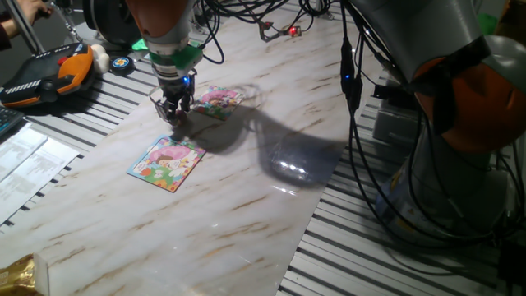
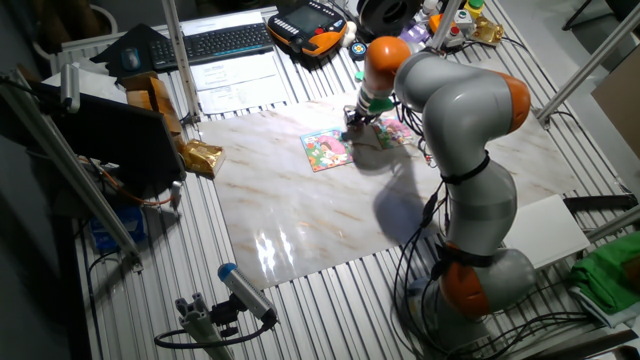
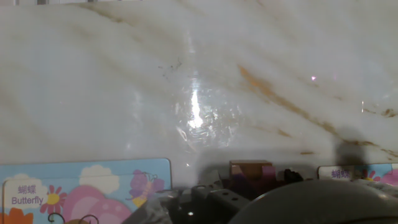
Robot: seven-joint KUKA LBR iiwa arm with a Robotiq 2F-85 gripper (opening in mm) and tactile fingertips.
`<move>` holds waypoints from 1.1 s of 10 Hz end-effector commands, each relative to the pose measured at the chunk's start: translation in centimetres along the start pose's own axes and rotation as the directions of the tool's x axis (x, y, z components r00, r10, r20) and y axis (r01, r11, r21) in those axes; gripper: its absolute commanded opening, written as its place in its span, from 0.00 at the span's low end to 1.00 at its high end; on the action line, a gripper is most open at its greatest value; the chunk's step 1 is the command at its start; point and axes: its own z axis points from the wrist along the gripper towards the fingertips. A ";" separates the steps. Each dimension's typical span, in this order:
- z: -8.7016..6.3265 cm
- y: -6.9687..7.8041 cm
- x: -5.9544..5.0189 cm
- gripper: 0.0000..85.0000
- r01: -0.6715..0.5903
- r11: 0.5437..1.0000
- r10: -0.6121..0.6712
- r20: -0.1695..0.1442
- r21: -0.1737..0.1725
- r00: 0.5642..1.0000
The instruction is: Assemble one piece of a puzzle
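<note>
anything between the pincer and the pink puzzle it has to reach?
Nothing visible. The pincer sits low over bare marble between the pink puzzle and the blue-edged puzzle. The hand view shows a purplish piece at the fingers; whether it is gripped is unclear.

The table top (image 1: pixel 246 205) looks like polished marble, white with tan veins, glossy enough to throw a bright glare at the centre of the hand view. Around it runs a ribbed metal bed (image 1: pixel 386 255), dull silver. The puzzle (image 1: pixel 215 99) and the blue-edged puzzle (image 1: pixel 167 162) look like printed card with a slight sheen. The arm (image 2: pixel 470 110) has smooth grey and orange shells, semi-gloss. At lower left of one fixed view lies crinkled gold foil (image 1: pixel 20 275).
</note>
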 end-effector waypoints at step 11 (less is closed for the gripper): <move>-5.7 -4.1 1.6 0.32 0.035 0.999 -0.035 -0.006 0.029 0.999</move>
